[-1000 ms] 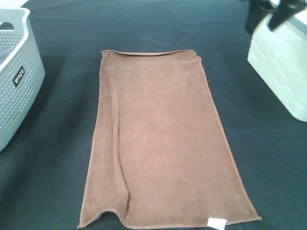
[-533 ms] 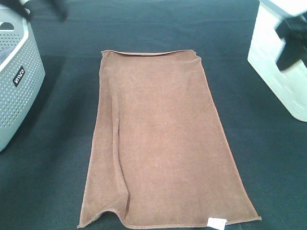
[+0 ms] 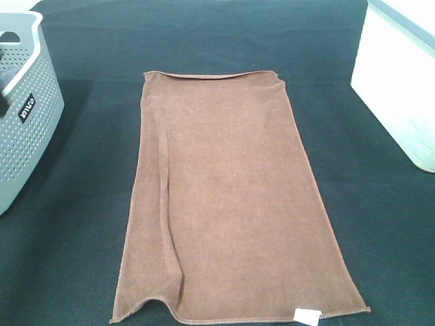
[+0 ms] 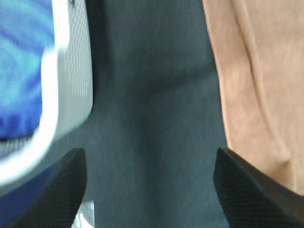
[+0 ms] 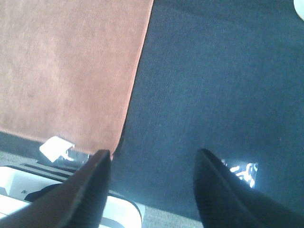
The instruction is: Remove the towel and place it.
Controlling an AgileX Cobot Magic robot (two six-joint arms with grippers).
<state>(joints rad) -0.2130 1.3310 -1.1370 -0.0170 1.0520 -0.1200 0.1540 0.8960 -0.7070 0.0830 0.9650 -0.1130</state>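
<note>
Exterior high view, read left to right: a grey perforated laundry basket is noted at the left edge, then the towel laid out flat in the middle of the black-clothed surface, then a white bin at the right edge. Only a small dark part of the left pincer is seen in this view, at the left edge.

The towel is a rust-brown microfibre cloth with a stitched hem; a lengthwise fold is observed along its left side and a small white label at its near right corner.

In the left wrist view the left pincer is seen spread and empty above bare cloth, between the basket and the towel's long edge. In the right wrist view the right pincer is likewise spread and empty, just beside the labelled corner.

The towel is judged light, limp and non-fragile; it is expected to drape and drag when lifted. A grip on the two near corners at the hem is judged best, since a pinch in mid-cloth may also catch the black cloth beneath.
</note>
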